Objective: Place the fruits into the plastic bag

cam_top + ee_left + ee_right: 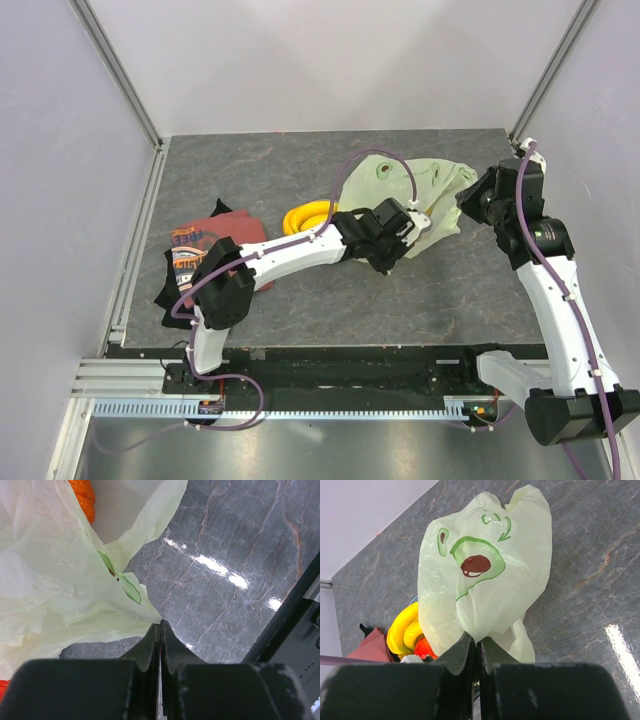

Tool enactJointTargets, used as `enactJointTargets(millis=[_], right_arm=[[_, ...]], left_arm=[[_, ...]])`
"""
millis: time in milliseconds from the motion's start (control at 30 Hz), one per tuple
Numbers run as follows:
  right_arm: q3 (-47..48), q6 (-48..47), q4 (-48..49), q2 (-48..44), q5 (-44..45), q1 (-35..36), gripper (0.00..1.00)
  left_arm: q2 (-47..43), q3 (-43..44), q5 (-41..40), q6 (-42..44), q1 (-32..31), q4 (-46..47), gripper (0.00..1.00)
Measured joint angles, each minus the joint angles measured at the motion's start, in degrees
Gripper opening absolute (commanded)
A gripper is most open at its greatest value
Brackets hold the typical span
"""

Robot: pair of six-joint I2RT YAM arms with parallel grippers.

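Together, left jaws and right jaws pinch one plastic bag [445, 195], beside one banana bunch [305, 215].

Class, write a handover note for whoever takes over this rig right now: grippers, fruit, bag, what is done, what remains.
Left gripper: shut on the plastic bag edge.
Right gripper: shut on another bag edge.
Bananas lie beside the bag, outside it; an orange fruit lies in its mouth.
Done: bag gripped by both.
To do: open it, load the other fruit.
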Motion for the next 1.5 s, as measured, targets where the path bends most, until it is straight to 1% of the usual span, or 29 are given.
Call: enactJointTargets(millis=[167,300,400,500,633,733,867,1000,1167,1200,1267,1300,1367,1400,1433,1500], right_arm=[[0.6,-0.6,-0.1,-0.2,1.6,0.0,0.08],[3.8,-2.3,-0.7,-0.1,3.9,0.0,0.09],[9.0,-5.4,-1.4,0.6,6.8,0.0,0.09],[14.3,-9.8,-1.2,1.3,10.6,0.0,0.10],[17.7,-15.1,-0.4,1.3,15.5,0.0,0.10],[17.4,-17.5,-0.2,1.0,17.8,0.0,0.11],[12.2,-18.4,0.2,-0.2,19.4,0.0,0.10],[6.2,-18.2,-0.6,-0.9,19.5,0.0,0.10],[4.4,-17.7,-2.4,-1.0,19.4,0.0,0.11],[4.4,-17.7,-2.4,-1.1,19.3,0.0,0.11],[4.5,-17.7,-2.5,-1.4,19.3,0.0,0.11],[4.8,-17.8,-2.5,-1.4,19.3,0.0,0.11],[5.3,-17.8,-2.5,-1.3,19.2,0.0,0.11],[5.5,-17.7,-2.5,-1.4,19.2,0.0,0.11],[5.7,-17.7,-2.5,-1.4,19.2,0.0,0.11],[5.8,-17.5,-2.4,-1.4,19.1,0.0,0.11]], left_arm=[[0.0,1.7,-0.7,-0.1,0.3,0.2,0.02],[-0.6,7.0,0.8,-2.1,2.2,-0.3,0.02],[-1.4,13.8,3.1,-5.5,5.4,0.3,0.02],[-2.5,20.6,6.7,-10.4,10.1,3.8,0.02],[-5.9,22.6,12.0,-19.2,16.8,11.6,0.01],[-6.6,23.0,14.7,-24.0,20.4,16.4,0.02],[-5.1,22.8,17.5,-28.5,22.3,20.7,0.02],[-1.7,21.3,19.3,-30.0,22.4,22.4,0.02],[2.3,19.6,19.7,-30.2,22.4,21.6,0.01],[2.5,19.6,19.7,-30.2,22.5,21.5,0.05],[2.5,19.6,19.7,-30.1,22.6,21.7,0.17],[2.3,19.6,19.6,-30.1,22.7,22.1,0.33],[1.9,19.6,19.5,-30.0,23.1,22.2,0.47],[1.7,19.5,19.4,-30.1,23.3,22.2,0.57],[1.3,19.3,19.2,-30.2,23.7,22.2,0.62],[0.2,18.3,18.7,-30.1,24.4,22.0,0.78]])
